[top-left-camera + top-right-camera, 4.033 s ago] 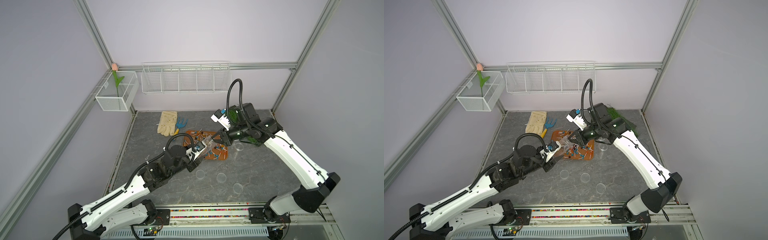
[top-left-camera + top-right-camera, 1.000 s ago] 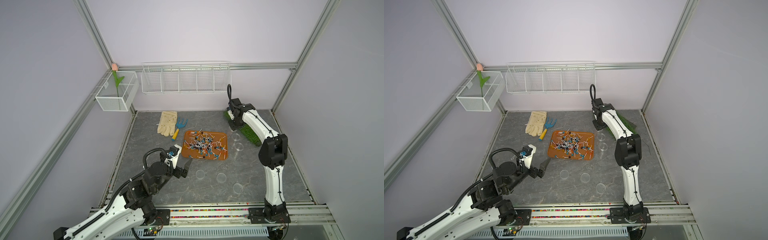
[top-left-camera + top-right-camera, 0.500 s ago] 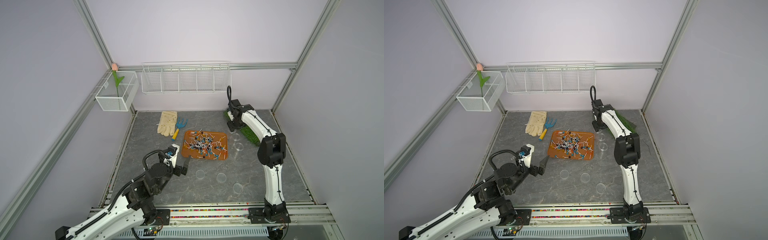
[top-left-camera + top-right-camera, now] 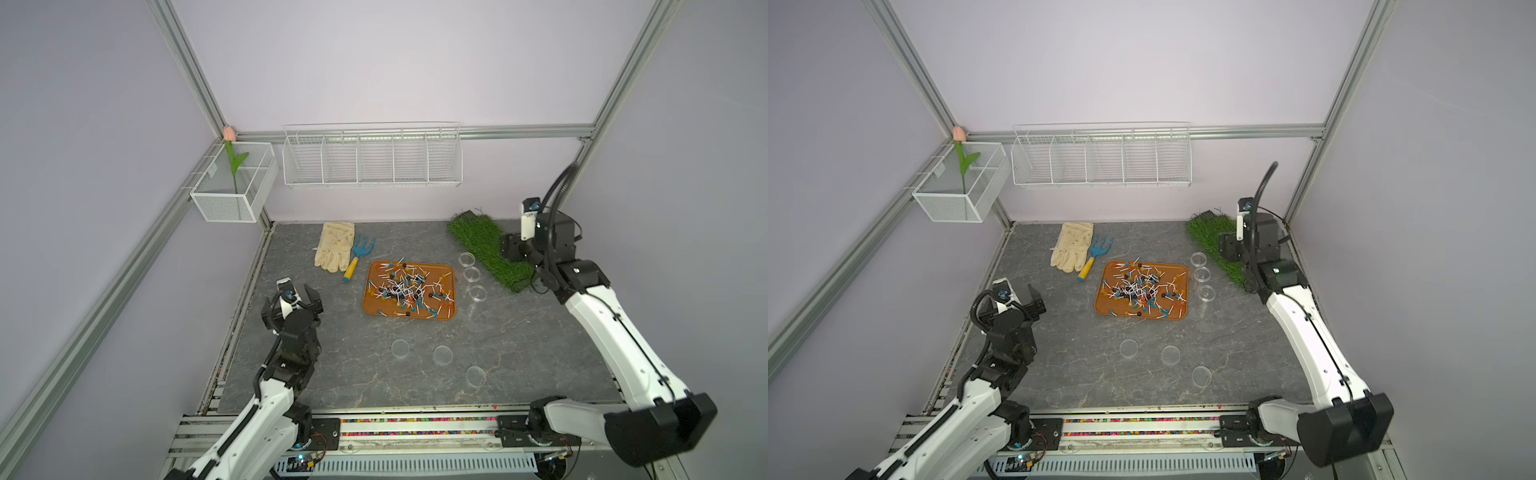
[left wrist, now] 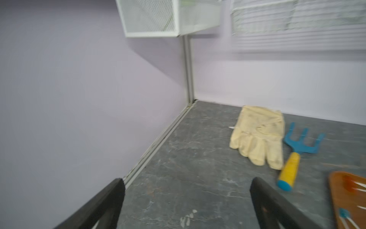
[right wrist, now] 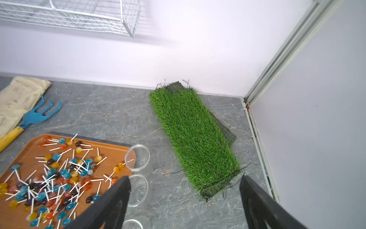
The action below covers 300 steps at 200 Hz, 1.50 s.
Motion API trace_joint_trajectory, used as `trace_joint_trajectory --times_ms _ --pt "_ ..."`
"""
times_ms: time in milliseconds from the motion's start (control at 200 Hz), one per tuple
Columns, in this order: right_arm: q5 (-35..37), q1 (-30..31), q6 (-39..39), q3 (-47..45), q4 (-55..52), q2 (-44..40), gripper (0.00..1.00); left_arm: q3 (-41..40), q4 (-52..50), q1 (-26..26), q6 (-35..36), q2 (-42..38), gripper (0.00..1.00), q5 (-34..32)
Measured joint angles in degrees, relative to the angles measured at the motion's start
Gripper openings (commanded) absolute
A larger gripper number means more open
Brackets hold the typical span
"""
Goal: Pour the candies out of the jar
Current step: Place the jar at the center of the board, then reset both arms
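Note:
The candies (image 4: 409, 289) lie scattered on an orange tray (image 4: 368, 307) in mid-table: tiny lollipops with white sticks and blue, orange and dark heads. Clear empty jars (image 4: 472, 273) stand upright in a row along the tray's right side, also visible in the right wrist view as jars (image 6: 139, 189). My right gripper (image 6: 184, 178) hangs open and empty above the floor by the grass mat, seen in a top view as the right gripper (image 4: 513, 251). My left gripper (image 5: 187, 180) is open and empty near the left wall, far from the tray.
A cream glove (image 4: 334, 247) and a blue hand rake (image 4: 361, 251) lie behind the tray. A green grass mat (image 4: 482, 241) lies at the back right. Clear lids (image 4: 400, 348) rest in front of the tray. A wire rack (image 4: 372, 160) and a mesh box (image 4: 232, 195) hang on the walls.
The right gripper opened and moved from over the tray toward the back right. The left arm pulled away from the tray toward the left wall, still open.

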Motion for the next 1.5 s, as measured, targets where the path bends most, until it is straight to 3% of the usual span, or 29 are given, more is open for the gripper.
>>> trace_joint_trajectory --times_ms 165,295,395,500,600,730,1500 --pt "-4.39 -9.6 3.23 -24.57 14.25 -6.23 0.89 -1.86 10.56 3.65 -0.72 17.16 0.99 1.53" --pt "-5.99 -12.85 3.23 -41.31 27.17 -3.69 0.89 -1.7 17.86 5.9 0.09 26.73 0.99 5.16" --pt "-6.6 -13.4 3.13 -48.7 38.69 2.71 0.89 -0.33 24.74 7.85 -0.15 33.07 0.99 8.68" --pt "-6.88 -14.16 2.95 -49.9 50.56 8.87 0.89 1.6 31.15 9.14 0.15 41.7 1.0 12.9" --pt "-7.78 -13.9 1.73 -48.59 63.58 17.7 0.89 3.41 29.55 10.93 -0.24 42.16 0.99 18.08" --pt "-8.96 -12.55 0.35 -47.87 68.02 20.26 0.89 4.63 30.08 13.2 -0.81 41.88 0.99 21.86" --pt "-9.01 -12.57 -0.52 -47.54 71.84 20.13 0.89 4.61 32.41 13.31 -0.76 42.05 0.99 26.34"
